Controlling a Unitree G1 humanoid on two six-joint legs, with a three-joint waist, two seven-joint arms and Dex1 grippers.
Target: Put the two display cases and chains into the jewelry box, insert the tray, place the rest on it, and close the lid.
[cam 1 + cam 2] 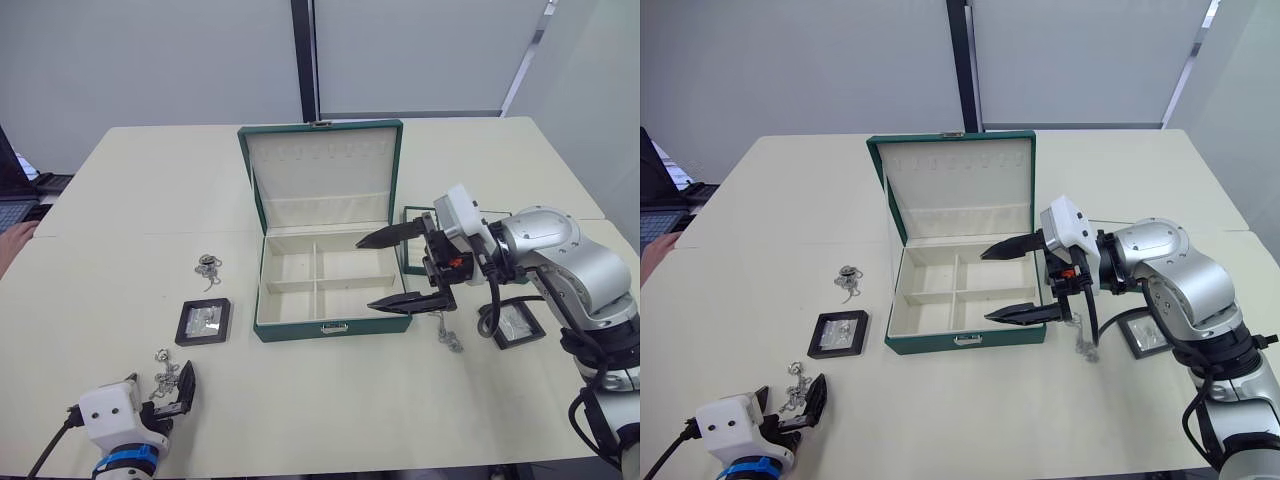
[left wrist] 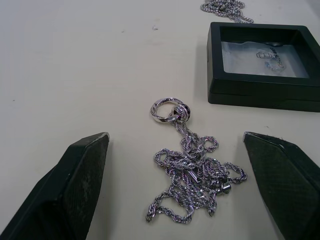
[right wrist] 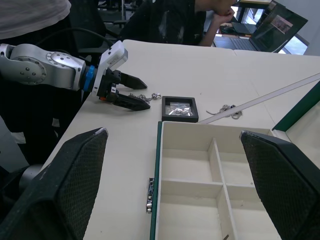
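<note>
Left gripper wide open, empty, straddling chain heap — light, limp, slippery; pinch the tangled middle. Right gripper open, empty.

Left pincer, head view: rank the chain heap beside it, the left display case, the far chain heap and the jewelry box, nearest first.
1. Chain heap, right at the left pincer.
2. Left display case, just beyond.
3. Far chain heap, farther back.
4. Jewelry box, off to the right.
</note>
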